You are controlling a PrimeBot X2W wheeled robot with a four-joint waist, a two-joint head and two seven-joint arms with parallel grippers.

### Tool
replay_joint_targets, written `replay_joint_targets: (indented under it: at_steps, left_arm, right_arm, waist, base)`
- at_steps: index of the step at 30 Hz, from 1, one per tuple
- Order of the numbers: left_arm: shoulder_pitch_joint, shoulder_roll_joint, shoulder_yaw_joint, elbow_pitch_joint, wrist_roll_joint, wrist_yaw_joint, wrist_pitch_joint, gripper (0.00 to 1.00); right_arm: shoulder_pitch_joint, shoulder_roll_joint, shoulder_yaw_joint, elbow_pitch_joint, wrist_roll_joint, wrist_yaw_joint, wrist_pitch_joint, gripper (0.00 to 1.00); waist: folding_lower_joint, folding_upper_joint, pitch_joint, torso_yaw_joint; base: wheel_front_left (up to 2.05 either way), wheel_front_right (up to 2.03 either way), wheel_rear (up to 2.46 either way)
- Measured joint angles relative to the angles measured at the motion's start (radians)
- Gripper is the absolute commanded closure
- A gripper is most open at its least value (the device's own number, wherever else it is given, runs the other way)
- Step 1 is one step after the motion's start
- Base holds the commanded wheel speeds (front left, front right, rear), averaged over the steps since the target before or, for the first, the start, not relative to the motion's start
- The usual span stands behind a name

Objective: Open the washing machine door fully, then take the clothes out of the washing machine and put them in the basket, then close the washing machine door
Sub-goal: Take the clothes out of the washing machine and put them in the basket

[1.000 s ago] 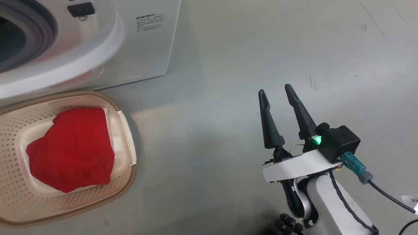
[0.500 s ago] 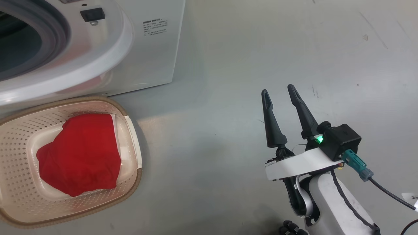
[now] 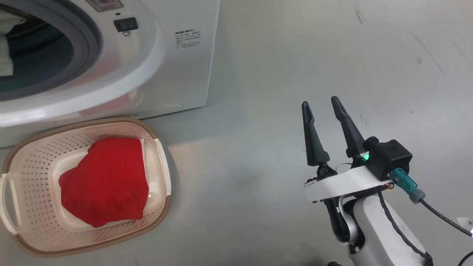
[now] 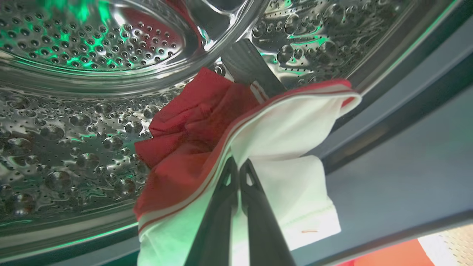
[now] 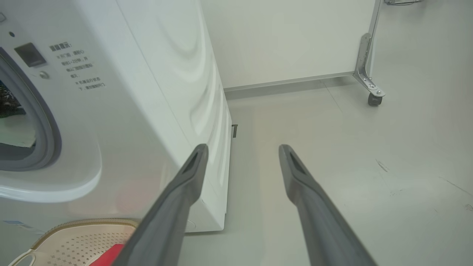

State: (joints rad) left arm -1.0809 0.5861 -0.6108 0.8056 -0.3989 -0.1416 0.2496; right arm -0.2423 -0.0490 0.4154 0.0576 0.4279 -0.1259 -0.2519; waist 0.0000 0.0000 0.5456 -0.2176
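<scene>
Inside the steel drum of the white washing machine, my left gripper is shut on a red garment with white panels, pinching its striped edge. A bit of white cloth shows in the grey-gasketed drum mouth. The cream basket sits on the floor below the mouth with a red garment lying in it. My right gripper hangs open and empty over the floor, well to the right of the machine. The washing machine door is out of view.
Grey floor stretches to the right of the washer. In the right wrist view my open gripper points along the washer's side panel toward a pale wall. A metal leg on a caster stands at the far right.
The head camera has moved, so washer and basket now sit further right and lower, and more of the drum mouth shows. My left gripper has closed. The right gripper has moved up slightly.
</scene>
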Motion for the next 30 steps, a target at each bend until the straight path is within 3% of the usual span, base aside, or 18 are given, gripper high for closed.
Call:
replay_joint_targets:
  at_steps: [17,30]
  left_arm:
    - [0.097,-0.134,0.022,0.050,-0.069,0.001,-0.219,1.00]
    - [0.210,-0.193,0.020,0.059,-0.122,0.002,-0.371,1.00]
  right_arm:
    - [0.021,0.000,-0.060,0.041,-0.030,0.000,0.000,0.00]
    - [0.075,0.000,-0.096,0.074,-0.044,0.000,0.000,0.00]
  waist:
    - [0.0000,0.0000,-0.106,0.076]
    - [0.0000,0.0000,-0.208,0.142]
  base:
    - [0.00,0.00,0.00]
    - [0.00,0.00,0.00]
